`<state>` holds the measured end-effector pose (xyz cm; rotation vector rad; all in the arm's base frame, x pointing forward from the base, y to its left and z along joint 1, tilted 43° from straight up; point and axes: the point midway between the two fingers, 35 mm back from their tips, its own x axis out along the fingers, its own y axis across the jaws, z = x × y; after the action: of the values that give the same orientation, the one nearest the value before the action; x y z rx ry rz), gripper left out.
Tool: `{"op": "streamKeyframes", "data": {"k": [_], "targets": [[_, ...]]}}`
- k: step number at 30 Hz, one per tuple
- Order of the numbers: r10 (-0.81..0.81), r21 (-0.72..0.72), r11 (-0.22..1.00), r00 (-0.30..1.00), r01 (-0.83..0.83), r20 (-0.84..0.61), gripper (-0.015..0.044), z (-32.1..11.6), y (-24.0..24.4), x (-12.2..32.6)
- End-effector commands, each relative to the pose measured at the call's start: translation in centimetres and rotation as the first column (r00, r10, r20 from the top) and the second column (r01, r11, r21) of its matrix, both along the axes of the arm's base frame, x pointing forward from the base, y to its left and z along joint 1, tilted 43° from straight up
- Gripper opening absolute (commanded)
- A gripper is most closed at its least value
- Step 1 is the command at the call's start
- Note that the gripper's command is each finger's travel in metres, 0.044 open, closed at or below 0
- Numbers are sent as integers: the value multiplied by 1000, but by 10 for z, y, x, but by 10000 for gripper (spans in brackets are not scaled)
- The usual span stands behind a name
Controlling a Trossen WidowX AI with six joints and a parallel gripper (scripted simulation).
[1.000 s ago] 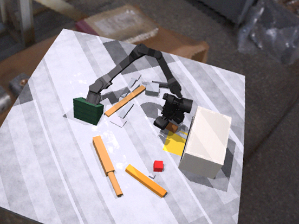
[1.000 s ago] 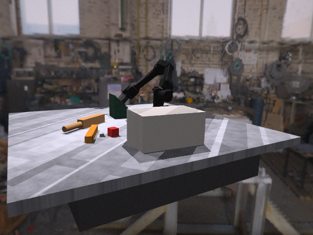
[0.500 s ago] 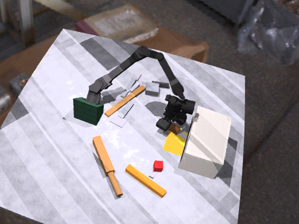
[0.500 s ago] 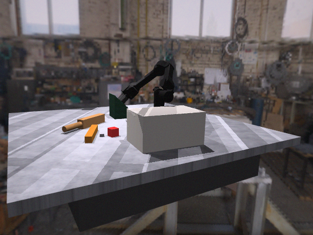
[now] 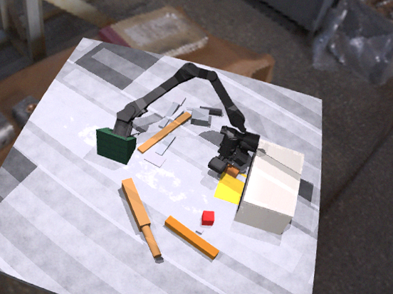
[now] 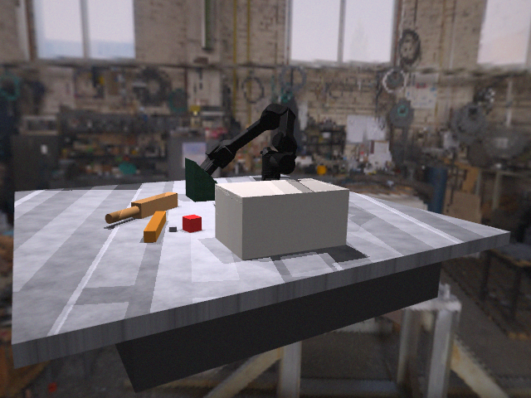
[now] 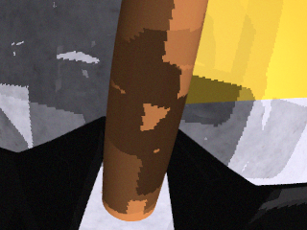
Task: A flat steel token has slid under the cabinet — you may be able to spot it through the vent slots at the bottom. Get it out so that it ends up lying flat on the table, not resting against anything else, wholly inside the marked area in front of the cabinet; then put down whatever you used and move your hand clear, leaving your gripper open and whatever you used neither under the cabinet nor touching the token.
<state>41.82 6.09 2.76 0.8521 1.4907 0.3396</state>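
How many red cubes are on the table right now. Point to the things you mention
1: a red cube (image 5: 207, 217) (image 6: 192, 223), between the orange bar (image 5: 191, 237) (image 6: 154, 226) and the white cabinet (image 5: 273, 180) (image 6: 294, 222). Any behind or under the cabinet would be hidden.
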Motion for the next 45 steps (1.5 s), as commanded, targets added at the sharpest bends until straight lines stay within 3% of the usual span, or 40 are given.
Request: {"op": "streamKeyframes", "data": {"k": [1, 45], "targets": [[3, 1, 1000, 1000, -3, 6, 0, -1, -1, 4], [3, 0, 1000, 1000, -3, 5, 0, -12, -9, -9]]}}
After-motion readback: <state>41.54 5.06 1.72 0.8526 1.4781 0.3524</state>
